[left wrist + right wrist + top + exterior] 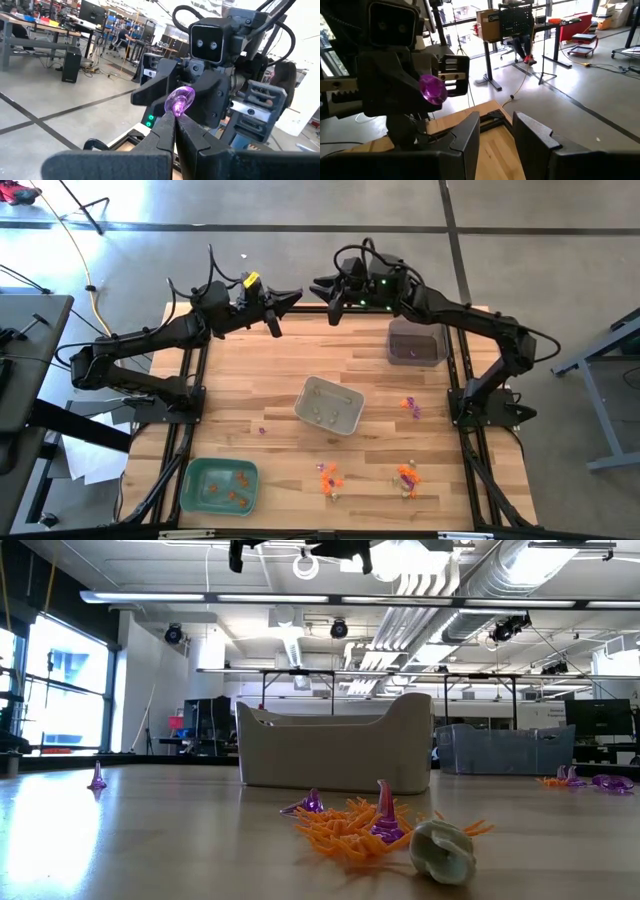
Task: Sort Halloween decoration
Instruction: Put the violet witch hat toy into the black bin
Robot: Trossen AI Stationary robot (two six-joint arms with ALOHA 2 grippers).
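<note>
- Purple glossy trinket [180, 100], rounded and translucent, pinched at very tip of left gripper [176, 116]; fingers pressed together on it, trinket projecting just past fingertips. Same trinket visible from right wrist view [433, 89] as bright magenta blob in front of left arm's wrist block.
- Left gripper [288, 301] raised above far edge of pale wooden slatted table [270, 380], pointing toward right gripper [322, 287].
- Right gripper facing left one tip to tip, close but not touching; fingers [470, 131] parted with clear gap, nothing between them. Trinket beyond right fingertips, not yet inside gap.
- Grey translucent plastic tray [416, 344] at far right of table, small purple pieces inside.
- Pale beige rectangular tray [330, 405] near table centre, a few whitish pieces inside.
- Green shallow tray [220, 485] at near left corner, orange pieces inside.
- Loose on tabletop: orange spiky cluster [329, 478] at near centre; second orange cluster with a pale piece [407, 477] to its right; purple bits [410, 407] right of beige tray; single tiny purple piece [263, 430] left of it.
- Low view: orange spiky heap [350, 825] with purple cone [385, 812] standing on it, whitish rounded piece [443, 850] touching its edge.
</note>
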